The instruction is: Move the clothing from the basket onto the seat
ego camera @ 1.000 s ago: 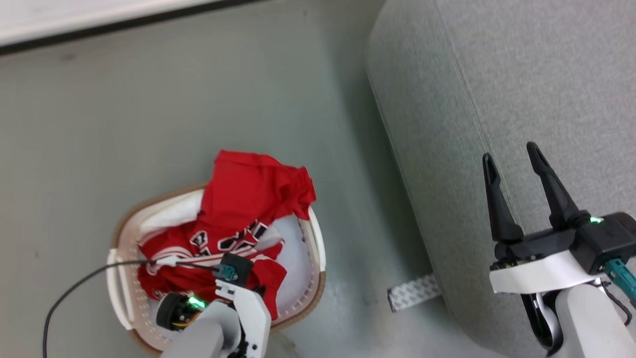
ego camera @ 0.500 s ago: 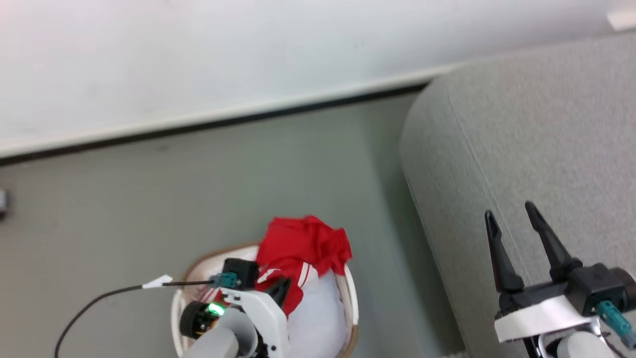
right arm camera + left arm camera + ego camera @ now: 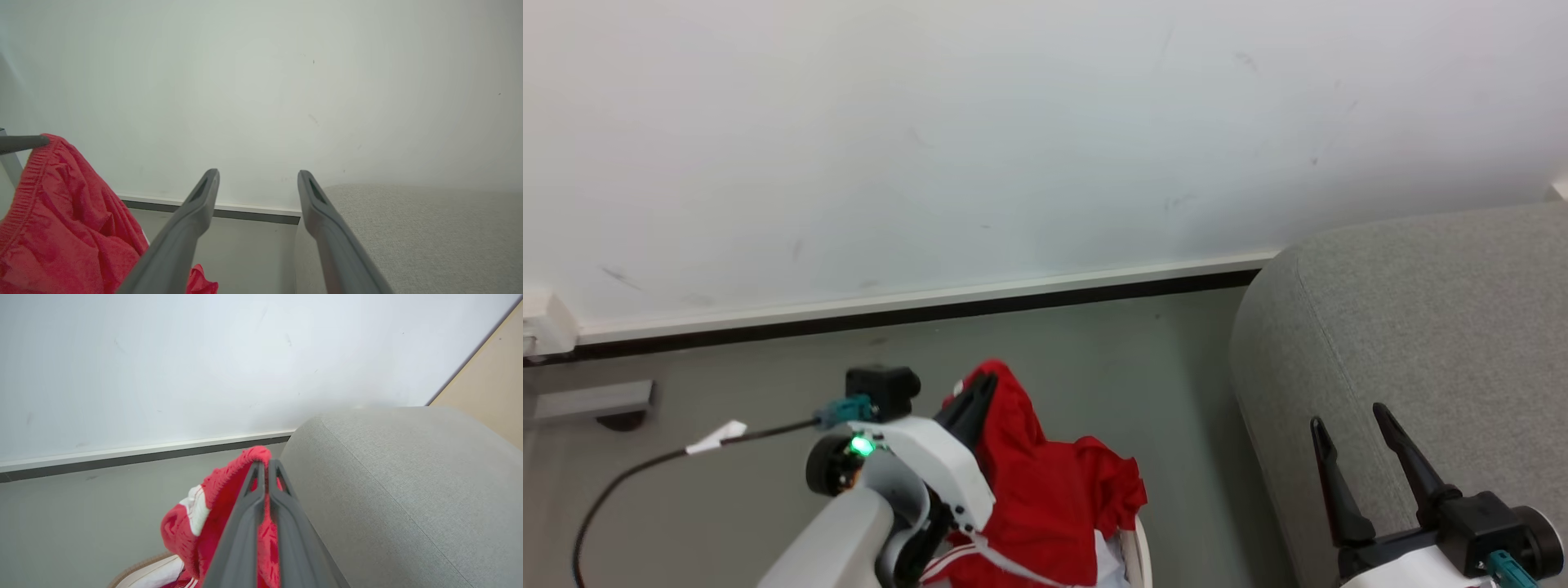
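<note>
Left end effector [image 3: 265, 464], clothing [image 3: 210, 512] near seat [image 3: 388, 477]

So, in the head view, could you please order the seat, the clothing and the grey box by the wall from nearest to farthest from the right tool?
From the right tool:
1. The seat: just beneath it, on the right.
2. The clothing: to its left, hanging from the left tool.
3. The grey box: far left, at the foot of the wall.

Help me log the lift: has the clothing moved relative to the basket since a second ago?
Yes, upward. The clothing lay in the basket; now, pinched in the left gripper, most of it hangs above the rim.
</note>
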Tool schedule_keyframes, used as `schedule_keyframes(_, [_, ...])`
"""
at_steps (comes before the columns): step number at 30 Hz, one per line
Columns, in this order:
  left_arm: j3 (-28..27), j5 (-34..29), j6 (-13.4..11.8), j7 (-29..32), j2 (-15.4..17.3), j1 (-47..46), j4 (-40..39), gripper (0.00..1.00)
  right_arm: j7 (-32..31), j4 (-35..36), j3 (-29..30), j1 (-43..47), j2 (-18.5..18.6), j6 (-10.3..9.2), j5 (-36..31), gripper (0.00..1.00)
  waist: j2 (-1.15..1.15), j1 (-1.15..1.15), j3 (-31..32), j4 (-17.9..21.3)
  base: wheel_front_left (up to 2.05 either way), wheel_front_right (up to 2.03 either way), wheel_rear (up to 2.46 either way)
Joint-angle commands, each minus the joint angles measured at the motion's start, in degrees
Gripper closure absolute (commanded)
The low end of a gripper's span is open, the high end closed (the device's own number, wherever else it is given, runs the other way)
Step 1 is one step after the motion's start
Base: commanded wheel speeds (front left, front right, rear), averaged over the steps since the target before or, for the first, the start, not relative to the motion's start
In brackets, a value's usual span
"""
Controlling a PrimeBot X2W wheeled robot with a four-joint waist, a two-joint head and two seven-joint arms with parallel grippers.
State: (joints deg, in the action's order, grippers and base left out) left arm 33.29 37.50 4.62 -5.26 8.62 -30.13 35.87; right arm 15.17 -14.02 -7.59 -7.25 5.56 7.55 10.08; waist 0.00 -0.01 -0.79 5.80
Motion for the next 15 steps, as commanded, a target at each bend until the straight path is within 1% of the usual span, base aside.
schedule_keyframes(1, [-0.6, 0.7, -0.8, 0.4, 1.2, 0.7, -2.4, 1.00, 0.0, -0.1, -0.1, 0.9, 0.2, -0.12, -0.1, 0.00, 0.00, 0.01, 0.9, -0.6, 0.00, 0.00, 0.00])
schedule_keyframes(7, [-2.6, 1.7, -5.1, 3.3, 3.0, 1.4, -16.6, 1.00, 0.0, 0.0, -0.3, 1.8, 0.4, -0.12, 0.4, 0.00, 0.00, 0.01, 2.2, -0.8, 0.00, 0.00, 0.00])
schedule_keyframes(9, [-2.9, 1.9, -6.1, 4.9, 3.4, 1.4, -20.8, 1.00, 0.0, 0.1, -0.4, 1.9, 0.6, -0.12, 0.4, 0.00, 0.00, 0.01, 2.4, -0.9, 0.00, 0.00, 0.00])
schedule_keyframes(13, [-3.5, 0.8, -8.5, 7.3, 4.9, 0.4, -25.9, 1.00, 0.0, 0.5, -1.0, 1.3, 1.0, -0.12, 0.0, 0.00, 0.00, 0.01, 2.8, -0.9, 0.00, 0.00, 0.00])
schedule_keyframes(15, [-3.5, 0.6, -9.2, 8.2, 5.2, 0.1, -27.7, 1.00, 0.0, 0.9, -1.4, 0.7, 1.4, -0.12, -0.2, 0.00, 0.00, 0.01, 2.9, -0.8, 0.00, 0.00, 0.00])
